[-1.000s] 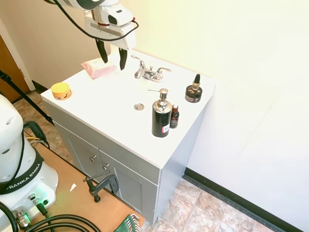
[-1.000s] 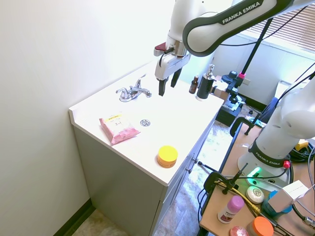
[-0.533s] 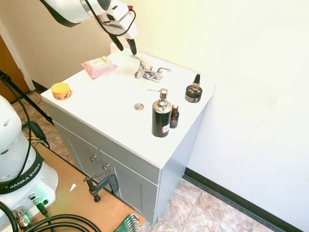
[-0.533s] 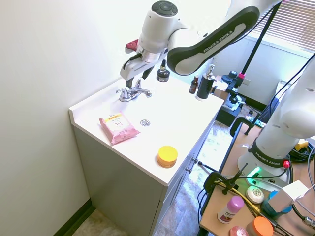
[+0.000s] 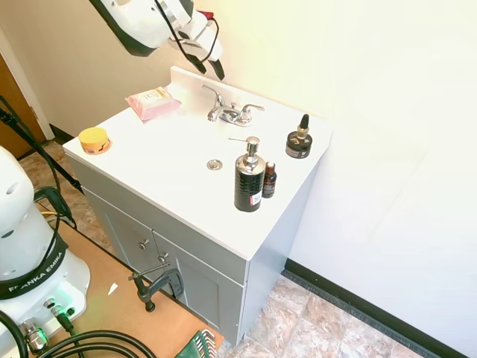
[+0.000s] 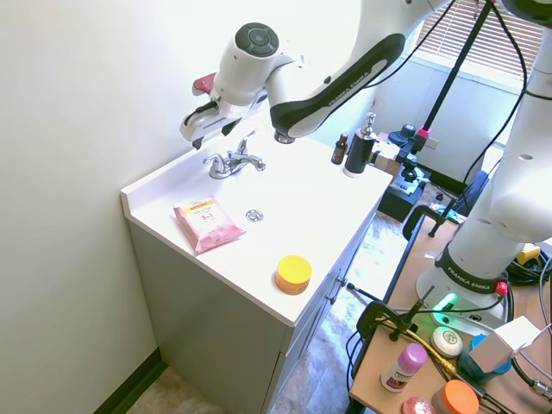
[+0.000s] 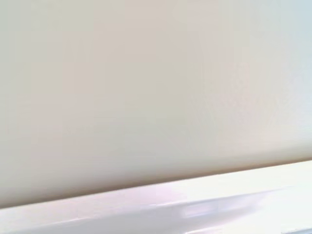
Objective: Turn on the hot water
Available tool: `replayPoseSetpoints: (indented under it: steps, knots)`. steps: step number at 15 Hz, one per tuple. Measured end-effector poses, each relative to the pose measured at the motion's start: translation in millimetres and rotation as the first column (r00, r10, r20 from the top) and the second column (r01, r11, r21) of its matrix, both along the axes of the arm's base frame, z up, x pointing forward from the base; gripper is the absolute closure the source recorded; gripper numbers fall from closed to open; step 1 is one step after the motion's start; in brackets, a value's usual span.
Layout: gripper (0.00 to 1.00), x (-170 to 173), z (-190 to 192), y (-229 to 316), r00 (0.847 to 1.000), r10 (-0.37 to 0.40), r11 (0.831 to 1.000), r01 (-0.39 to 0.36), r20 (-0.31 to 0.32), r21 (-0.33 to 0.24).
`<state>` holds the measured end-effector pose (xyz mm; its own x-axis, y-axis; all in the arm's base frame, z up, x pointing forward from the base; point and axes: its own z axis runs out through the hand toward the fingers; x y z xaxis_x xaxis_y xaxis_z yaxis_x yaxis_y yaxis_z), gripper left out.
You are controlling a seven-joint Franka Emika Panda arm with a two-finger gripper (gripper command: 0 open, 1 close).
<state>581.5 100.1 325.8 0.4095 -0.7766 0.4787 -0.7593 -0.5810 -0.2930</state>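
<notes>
The chrome faucet (image 5: 232, 113) (image 6: 231, 162) stands at the back of the white vanity top (image 5: 171, 160). Its hot water lever (image 5: 215, 95) (image 6: 212, 159) is the slim one left of the short spout, and it sits apart from everything. No water runs. My gripper (image 5: 209, 68) (image 6: 205, 133) hangs above and slightly behind that lever, close to the wall and tilted toward it. It is open with nothing between its fingers. The wrist view shows only the cream wall (image 7: 156, 87) and the white backsplash edge (image 7: 161, 204).
A pink wipes pack (image 5: 152, 103) and an orange tin (image 5: 94, 139) lie at the left of the top. A black pump bottle (image 5: 248, 179), a small brown bottle (image 5: 269, 180) and a dark dropper jar (image 5: 299, 142) stand right. A drain (image 5: 215, 165) sits mid-counter.
My gripper has swung from pointing down over the counter to a tilted pose up by the back wall, above the faucet's left side. The faucet levers look unchanged.
</notes>
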Motion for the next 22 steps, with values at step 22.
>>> replayPoseSetpoints:
  steps: [22]
  knots:
    - [0.00,-10,-27,-40,0.947,-0.125,0.987,0.090,-0.295,-0.130]
